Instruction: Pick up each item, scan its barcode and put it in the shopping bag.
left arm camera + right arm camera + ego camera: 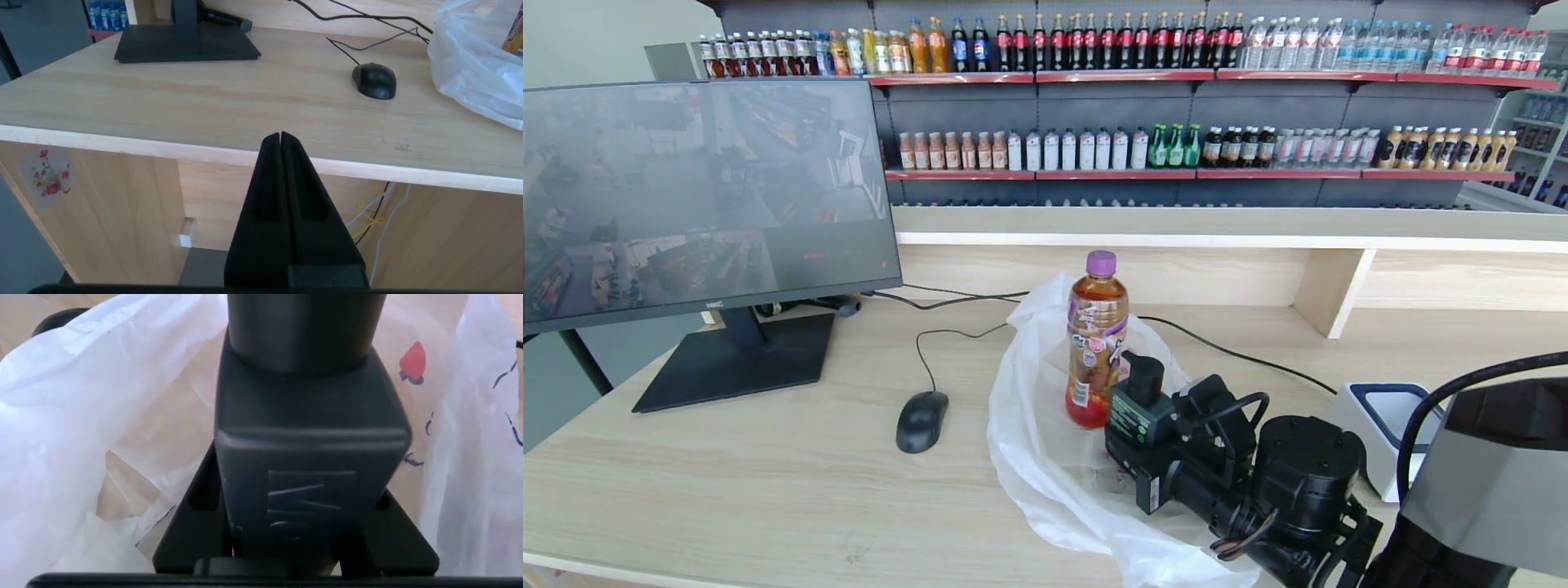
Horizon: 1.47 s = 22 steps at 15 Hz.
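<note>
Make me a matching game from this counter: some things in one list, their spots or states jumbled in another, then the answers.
1. orange plastic drink bottle with purple cap
2. black computer mouse
3. white box-shaped scanner with dark window
4. left claw

A. shut, before the light wooden counter's front edge
B. standing upright at the thin white plastic bag
C. on the counter's right side
D. between the monitor's flat black stand and the bag

Pairs: 1-B, 2-D, 3-C, 4-A.
</note>
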{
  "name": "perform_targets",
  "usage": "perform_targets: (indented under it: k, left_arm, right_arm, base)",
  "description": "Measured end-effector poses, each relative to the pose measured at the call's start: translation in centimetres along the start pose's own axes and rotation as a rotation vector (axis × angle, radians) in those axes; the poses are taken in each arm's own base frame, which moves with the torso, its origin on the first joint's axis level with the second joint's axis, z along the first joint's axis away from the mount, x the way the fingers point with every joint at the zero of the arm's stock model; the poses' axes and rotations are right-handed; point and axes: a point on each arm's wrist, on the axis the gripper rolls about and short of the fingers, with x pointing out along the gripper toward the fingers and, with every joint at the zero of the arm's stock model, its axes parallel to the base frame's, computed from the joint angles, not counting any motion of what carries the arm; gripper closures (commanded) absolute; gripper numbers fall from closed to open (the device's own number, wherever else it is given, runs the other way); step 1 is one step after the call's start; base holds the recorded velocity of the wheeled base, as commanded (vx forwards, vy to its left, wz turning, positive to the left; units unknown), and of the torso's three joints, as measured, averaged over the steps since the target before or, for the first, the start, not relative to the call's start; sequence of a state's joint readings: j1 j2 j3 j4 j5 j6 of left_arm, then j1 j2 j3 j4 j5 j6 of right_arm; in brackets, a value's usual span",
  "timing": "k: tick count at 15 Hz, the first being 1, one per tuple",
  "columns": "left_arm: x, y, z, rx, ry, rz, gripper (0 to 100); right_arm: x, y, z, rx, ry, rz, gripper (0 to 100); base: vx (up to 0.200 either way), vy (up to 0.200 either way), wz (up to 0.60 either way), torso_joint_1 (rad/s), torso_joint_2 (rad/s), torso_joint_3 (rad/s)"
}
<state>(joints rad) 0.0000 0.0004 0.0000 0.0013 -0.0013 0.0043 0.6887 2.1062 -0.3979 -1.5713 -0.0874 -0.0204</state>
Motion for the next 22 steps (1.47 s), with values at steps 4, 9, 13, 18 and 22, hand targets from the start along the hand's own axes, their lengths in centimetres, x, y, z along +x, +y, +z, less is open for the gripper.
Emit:
perform_targets:
  k: [4, 9, 13, 18, 22]
  left_arm:
    - [0.0, 0.0, 0.0, 0.000, 0.000, 0.000, 100]
    - [0.0, 0.0, 0.0, 0.000, 0.000, 0.000, 100]
    - [0.0, 0.0, 0.0, 0.000, 0.000, 0.001, 100]
    - [0.0, 0.0, 0.0, -0.001, 0.000, 0.001, 100]
    - [0.0, 0.0, 0.0, -0.001, 0.000, 0.001, 100]
  right_arm:
    - [-0.5, 0.2, -0.2, 0.015, 0.023, 0.011, 0]
    - [-0.9, 0.0, 0.6, 0.022, -0.007, 0.004, 0]
    - [-2.1, -0.1, 1.3, 0.023, -0.019, 0.003, 0]
    - [-4.3, -0.3, 2.7, 0.024, -0.056, 0.003, 0]
    - [-6.0, -0.6, 3.9, 0.021, -0.095, 0.001, 0]
  base:
    - [0.000, 0.000, 0.00, 0.000, 0.00, 0.000]
    - [0.000, 0.000, 0.00, 0.000, 0.00, 0.000]
    - [0.000, 0.000, 0.00, 0.000, 0.00, 0.000]
    - [0.000, 0.000, 0.00, 0.000, 0.00, 0.000]
    - [0.000, 0.000, 0.00, 0.000, 0.00, 0.000]
